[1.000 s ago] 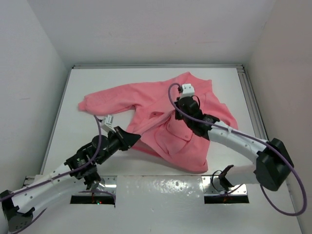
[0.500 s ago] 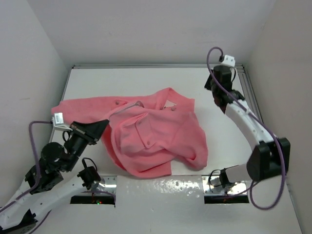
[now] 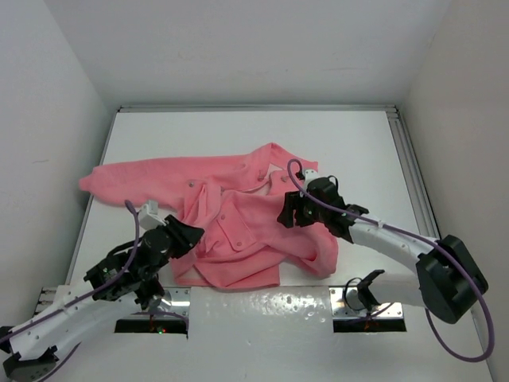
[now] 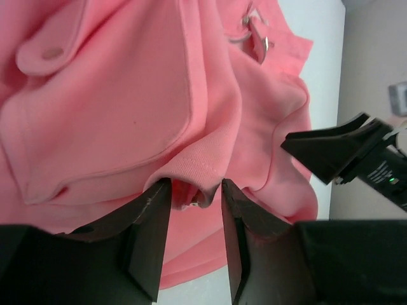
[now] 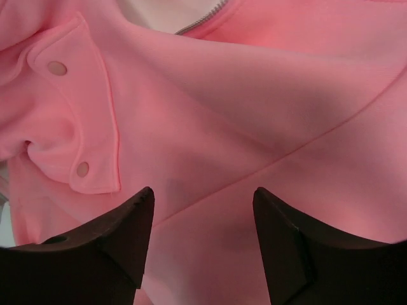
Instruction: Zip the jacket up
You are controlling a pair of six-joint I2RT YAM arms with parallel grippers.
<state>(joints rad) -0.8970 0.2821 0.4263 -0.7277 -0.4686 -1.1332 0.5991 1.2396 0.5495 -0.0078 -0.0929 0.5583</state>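
both arms have closed in since half a second ago: the right one has swung back from the far right corner of the table (image 3: 358, 143) to the middle of the jacket (image 3: 254, 239), and the left one has come in to its near left edge.

the left gripper (image 4: 195, 184) is opening, with a loose fold of ribbed hem at its fingertips that it is not pinching. the right gripper (image 5: 203, 190) is spread wide just above smooth fleece and holds nothing. beside it lies the pocket flap (image 5: 82, 114) with its snaps, and further off a short run of zipper teeth (image 5: 203, 22) shows at the collar opening. in the left wrist view a small metal pull (image 4: 254, 32) sits near the far edge.

the jacket lies rumpled in the middle of the table, one sleeve stretched out to the left, the front folded over itself.

it is light, soft and limp; it will bunch and drag rather than slide flat. best holds, i judge, are the firmer hem and the zipper edges, with one side pinned while the pull is drawn.
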